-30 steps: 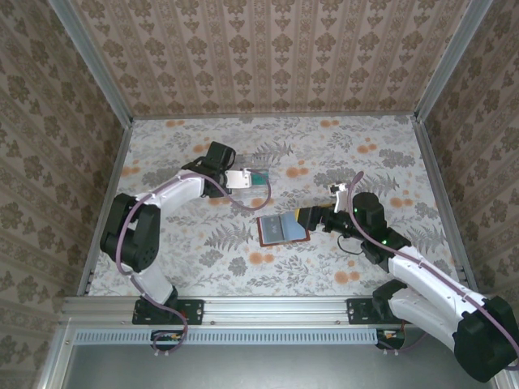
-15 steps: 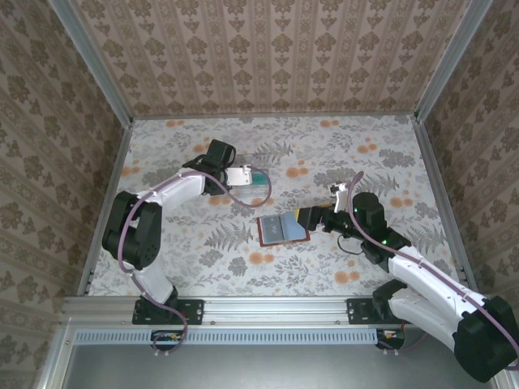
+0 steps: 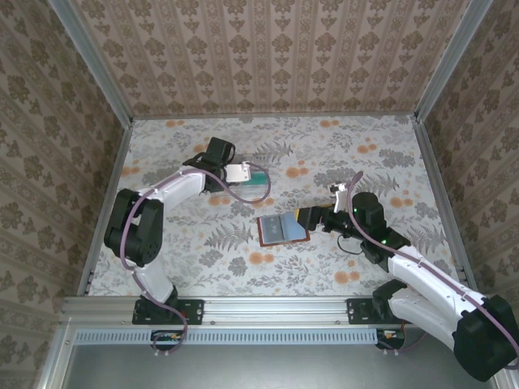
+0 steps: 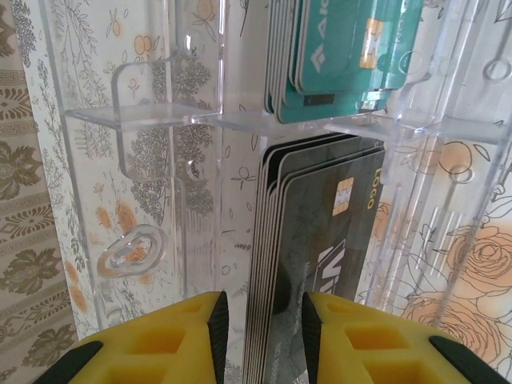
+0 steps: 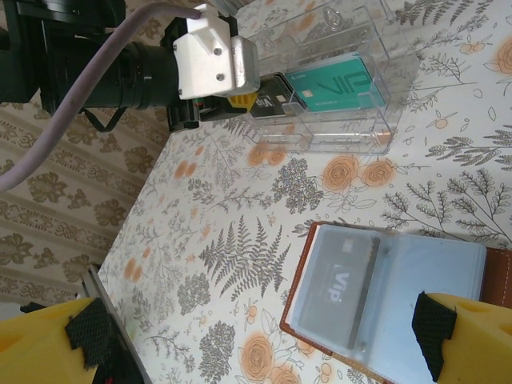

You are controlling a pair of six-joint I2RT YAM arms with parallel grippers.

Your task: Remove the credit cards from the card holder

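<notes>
Card holder [image 3: 282, 228] lies open mid-table, well off the walls, one grey card [image 5: 340, 280] pocketed. Right gripper [image 3: 315, 217] gapes beside its edge. Left gripper [image 4: 264, 320] has its jaws slightly apart, astride the black cards [image 4: 320, 240] in the clear tray [image 4: 144, 120].

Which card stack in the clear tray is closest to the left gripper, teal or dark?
The dark stack, right at the left gripper's jaws; the teal stack stands farther away, beyond it.

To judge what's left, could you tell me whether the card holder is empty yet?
Not empty: the card holder lies open, a dark card in one pocket.
</notes>
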